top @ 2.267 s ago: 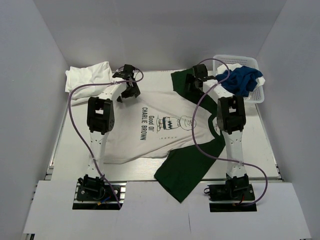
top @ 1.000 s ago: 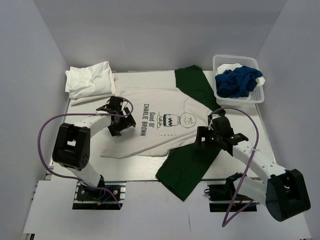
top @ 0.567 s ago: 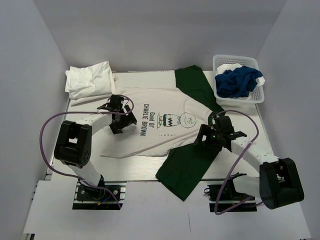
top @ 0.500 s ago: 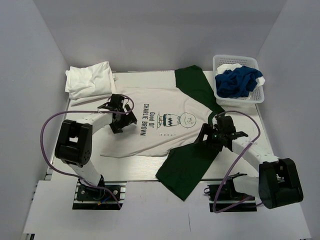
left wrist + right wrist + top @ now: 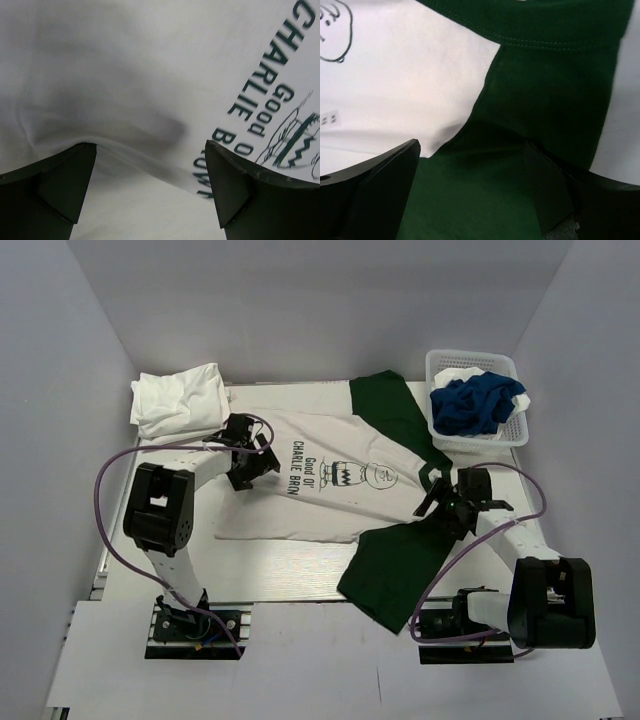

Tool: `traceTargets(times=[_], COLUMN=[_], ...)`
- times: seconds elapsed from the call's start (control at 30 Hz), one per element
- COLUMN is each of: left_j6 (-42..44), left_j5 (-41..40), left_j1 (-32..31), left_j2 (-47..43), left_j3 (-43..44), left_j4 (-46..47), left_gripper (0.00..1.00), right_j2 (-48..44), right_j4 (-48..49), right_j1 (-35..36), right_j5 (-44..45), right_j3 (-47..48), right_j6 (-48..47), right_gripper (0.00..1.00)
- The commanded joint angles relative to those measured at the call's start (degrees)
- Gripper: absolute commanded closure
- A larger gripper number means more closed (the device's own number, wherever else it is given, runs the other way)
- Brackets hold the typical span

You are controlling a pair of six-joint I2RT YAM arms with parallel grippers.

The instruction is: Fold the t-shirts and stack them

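A white t-shirt with a black cartoon figure, lettering and dark green sleeves (image 5: 320, 505) lies spread flat on the table. My left gripper (image 5: 252, 458) rests on its white body beside the lettering, jaws open. In the left wrist view a raised crease of white cloth (image 5: 150, 150) runs between the open fingers of that gripper (image 5: 150, 167). My right gripper (image 5: 440, 505) stands open on the near green sleeve (image 5: 400, 570). Green cloth (image 5: 545, 100) fills the gap between its fingers in the right wrist view (image 5: 472, 172).
Folded white t-shirts (image 5: 180, 402) are stacked at the table's back left corner. A white mesh basket (image 5: 470, 358) at the back right holds a royal blue t-shirt (image 5: 475, 400) over white cloth. The near green sleeve hangs past the table's front edge.
Both arms drew back from the far edge of the shirt. In the last half second the grippers and the shirt under them slid to the right, and the near sleeve shifted with them.
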Motion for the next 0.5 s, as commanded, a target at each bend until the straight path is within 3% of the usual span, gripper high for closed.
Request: traceTargets(times=[0.0, 0.1, 0.17, 0.33, 0.47], left_j6=[1.1, 1.1, -1.6, -11.3, -19.3], left_j5=[3.0, -0.4, -6.1, -17.5, -21.8], left_j1=[-0.3, -0.3, -0.3, 0.6, 1.8], left_j2=[-4.8, -11.8, -15.7, -25.3, -30.1], left_j3=[-3.4, -5.3, -7.0, -13.2, -19.5], left_j4=[-1.2, -4.8, -7.8, -21.4, -27.4], left_gripper=[0.00, 0.00, 0.00, 0.00, 0.00], right_j2=[0.5, -4.0, -9.0, -14.0, -13.3], right_j4=[-6.4, -4.3, -0.5, -0.9, 0.7], right_j1=[-0.9, -0.2, 1.3, 6.0, 15.0], right_j5=[10.9, 7.8, -0.3, -2.4, -3.4], right_j3=[1.0, 2.4, 2.3, 4.1, 4.6], right_j6=[-3.8, -7.7, -12.2, -14.7, -17.2], right_gripper=[0.10, 0.10, 0.10, 0.10, 0.10])
